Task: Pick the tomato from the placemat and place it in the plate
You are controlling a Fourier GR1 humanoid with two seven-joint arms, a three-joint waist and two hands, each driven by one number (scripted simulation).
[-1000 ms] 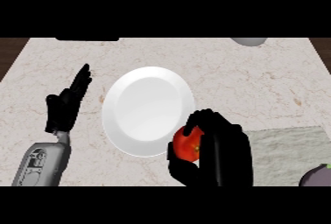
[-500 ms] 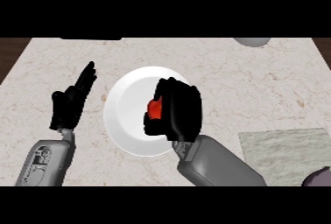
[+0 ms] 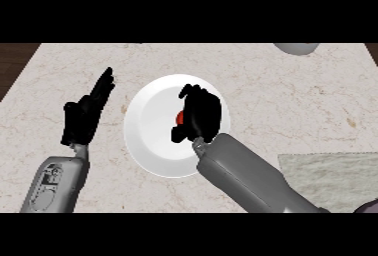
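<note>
A white plate lies on the marble counter near the middle. My right hand hovers over the plate's middle, fingers curled round the red tomato, of which only a small red patch shows at the hand's left side. I cannot tell whether the tomato touches the plate. The grey-green placemat lies at the lower right with nothing of the tomato on it. At the plate's left my left hand rests open, fingers pointing up.
A grey rounded object sits at the counter's far right edge. A dark rounded thing peeks in at the lower right corner beside the placemat. The counter's dark wooden edge runs along the far left.
My right hand has carried the tomato from the plate's lower right rim up over the plate's middle. The left hand has barely moved.
</note>
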